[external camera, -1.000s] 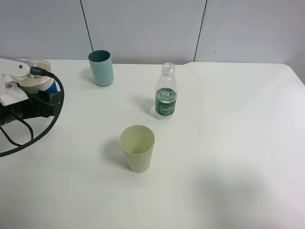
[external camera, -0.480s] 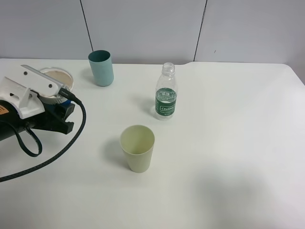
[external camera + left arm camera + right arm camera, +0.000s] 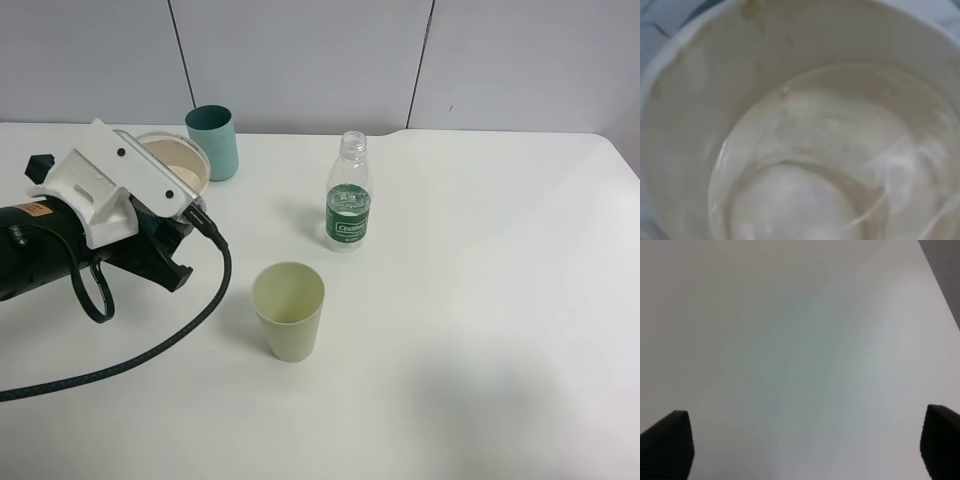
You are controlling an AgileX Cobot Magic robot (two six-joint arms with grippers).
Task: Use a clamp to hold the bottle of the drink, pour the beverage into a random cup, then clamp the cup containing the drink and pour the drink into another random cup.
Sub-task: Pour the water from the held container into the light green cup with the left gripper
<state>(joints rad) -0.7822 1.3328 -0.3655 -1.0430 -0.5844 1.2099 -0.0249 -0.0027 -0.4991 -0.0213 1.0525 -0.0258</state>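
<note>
Left wrist view is filled by the inside of a white cup (image 3: pixel 685 110) holding clear liquid (image 3: pixel 805 200) that lies slanted against the wall, so the cup is tilted. Right wrist view shows the right gripper (image 3: pixel 803 442) with its dark fingertips (image 3: pixel 665 445) spread wide at the frame's corners, nothing between them and only bare white table (image 3: pixel 790 340) below. Exterior high view, nearest first: a pale green cup (image 3: pixel 289 310) stands upright and looks empty. Behind it and to the left, the left gripper (image 3: pixel 172 195) is hidden under its white camera bracket (image 3: pixel 120 175). I cannot see its jaws, but the white cup's rim sits right at the arm's tip, so I judge them shut on its handle. Farther back, right of centre, an uncapped clear bottle (image 3: pixel 348 205) with a green label stands part-full, well apart from every cup. Farthest, a teal cup (image 3: pixel 212 142) stands just beside the white cup's rim. The white cup looks thick-walled and rigid, so it is not easily crushed, but its liquid is free to slosh. It is best held by its handle, with firm squeeze and tipped slowly over the receiving cup.
</note>
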